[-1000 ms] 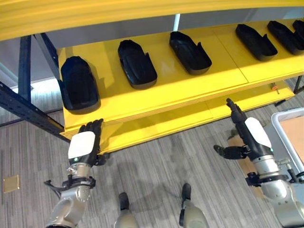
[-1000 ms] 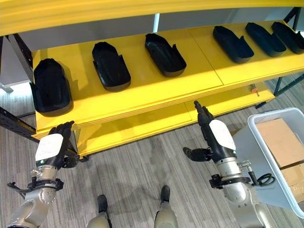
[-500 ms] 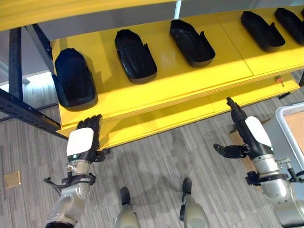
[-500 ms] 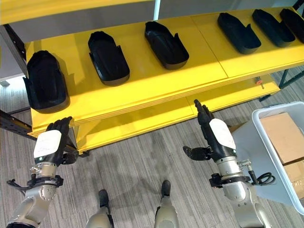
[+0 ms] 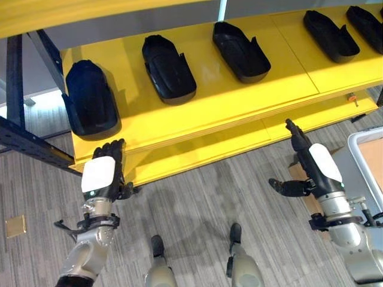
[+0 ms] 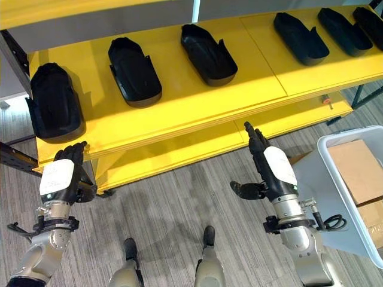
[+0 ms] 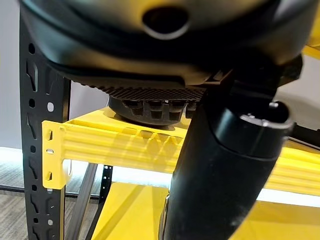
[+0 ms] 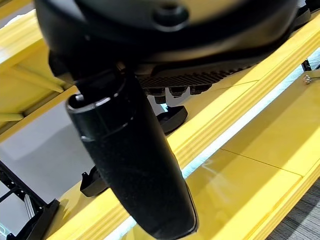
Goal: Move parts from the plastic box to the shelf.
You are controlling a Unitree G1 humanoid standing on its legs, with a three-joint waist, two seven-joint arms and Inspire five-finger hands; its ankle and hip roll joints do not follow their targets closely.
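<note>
Yellow shelf (image 5: pixel 239 101) before me already carries 6 black parts (image 5: pixel 169 69) in a row along its length. My left hand (image 5: pixel 100 176) and right hand (image 5: pixel 317 170) hang empty, fingers relaxed, below its front edge. Plastic box (image 6: pixel 353 179) probably holds more.

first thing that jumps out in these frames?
The bright yellow shelf with a row of black moulded parts spaced along it, from the robot's far left to its far right. Below its front edge both hands hold nothing, fingers straight: the left hand by the shelf's left corner, the right hand further right, next to the grey plastic box that holds cardboard.
</note>
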